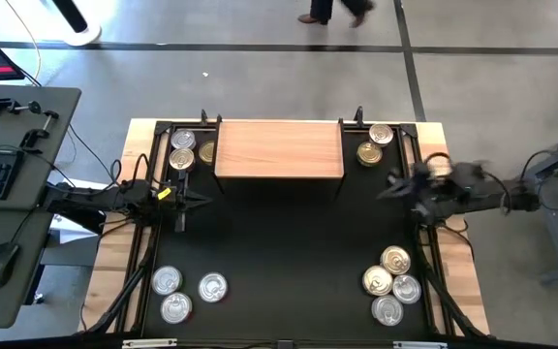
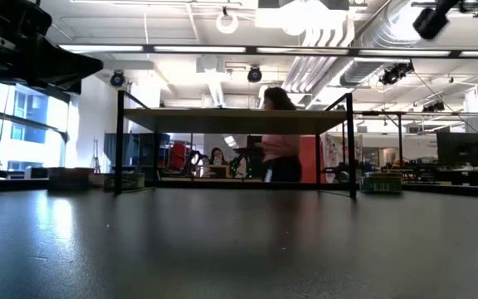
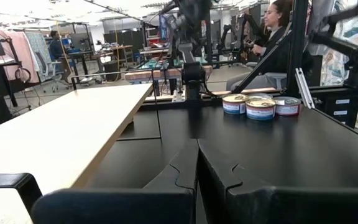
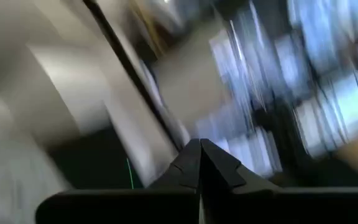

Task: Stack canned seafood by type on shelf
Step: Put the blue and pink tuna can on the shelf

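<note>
Currently: shelf bare, tins in four clusters

Large black mat [image 1: 289, 252] covers the bench. Light-brown rectangular wooden shelf [image 1: 279, 148] on thin black legs stands at the mat's far edge, top bare. Small round flat silver- and gold-lidded seafood tins [image 1: 387, 271] sit grouped at the near right, near left, and beside each end of the shelf. Left gripper [image 1: 181, 197], fingers pressed together, near the shelf's left end. Right gripper [image 1: 395, 184], fingers pressed together, holding nothing, near the shelf's right end.

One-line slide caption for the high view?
Empty shelf, canned seafood clustered at the mat's four corners, left gripper and right gripper both shut, empty.
</note>
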Controlling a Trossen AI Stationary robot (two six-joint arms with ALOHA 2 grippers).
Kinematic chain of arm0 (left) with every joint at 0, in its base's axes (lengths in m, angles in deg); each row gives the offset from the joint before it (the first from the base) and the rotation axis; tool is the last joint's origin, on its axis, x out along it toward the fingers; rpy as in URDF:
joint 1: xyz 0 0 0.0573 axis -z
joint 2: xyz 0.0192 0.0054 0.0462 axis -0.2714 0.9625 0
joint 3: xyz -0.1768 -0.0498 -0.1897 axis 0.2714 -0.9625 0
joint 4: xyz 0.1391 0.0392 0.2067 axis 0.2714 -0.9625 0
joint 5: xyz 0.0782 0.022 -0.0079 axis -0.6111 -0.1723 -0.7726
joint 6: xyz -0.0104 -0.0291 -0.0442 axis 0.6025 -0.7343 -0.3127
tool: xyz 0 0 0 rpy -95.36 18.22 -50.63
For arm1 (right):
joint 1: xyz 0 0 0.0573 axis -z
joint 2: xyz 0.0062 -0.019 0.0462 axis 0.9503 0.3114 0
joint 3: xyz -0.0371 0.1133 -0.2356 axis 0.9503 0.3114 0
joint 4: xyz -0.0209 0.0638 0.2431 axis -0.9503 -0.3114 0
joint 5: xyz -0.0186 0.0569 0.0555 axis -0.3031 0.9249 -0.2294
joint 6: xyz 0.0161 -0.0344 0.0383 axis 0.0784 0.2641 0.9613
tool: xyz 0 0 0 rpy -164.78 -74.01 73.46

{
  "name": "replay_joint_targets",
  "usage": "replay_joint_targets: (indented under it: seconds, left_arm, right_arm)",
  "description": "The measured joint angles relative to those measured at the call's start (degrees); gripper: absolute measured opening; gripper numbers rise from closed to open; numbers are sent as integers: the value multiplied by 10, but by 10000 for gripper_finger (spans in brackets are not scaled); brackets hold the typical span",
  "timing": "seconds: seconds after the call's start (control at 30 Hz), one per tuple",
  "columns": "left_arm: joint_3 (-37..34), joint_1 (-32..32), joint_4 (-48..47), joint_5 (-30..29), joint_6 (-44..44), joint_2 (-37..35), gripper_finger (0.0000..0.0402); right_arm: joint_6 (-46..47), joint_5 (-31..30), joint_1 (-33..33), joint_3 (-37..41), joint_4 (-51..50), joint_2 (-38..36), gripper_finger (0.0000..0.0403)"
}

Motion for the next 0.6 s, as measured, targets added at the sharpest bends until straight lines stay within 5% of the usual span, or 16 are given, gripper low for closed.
replay_joint_targets:
  seconds: [0.1,0.2,0.6]
  left_arm:
    - [0,0,0,0,0,0,0]
    - [0,0,0,0,0,0,0]
    - [0,0,0,0,0,0,0]
  right_arm:
    - [61,68,-15,-112,-281,115,0]
    - [97,101,-61,-167,-444,219,0]
    - [482,86,-219,-178,-548,423,0]
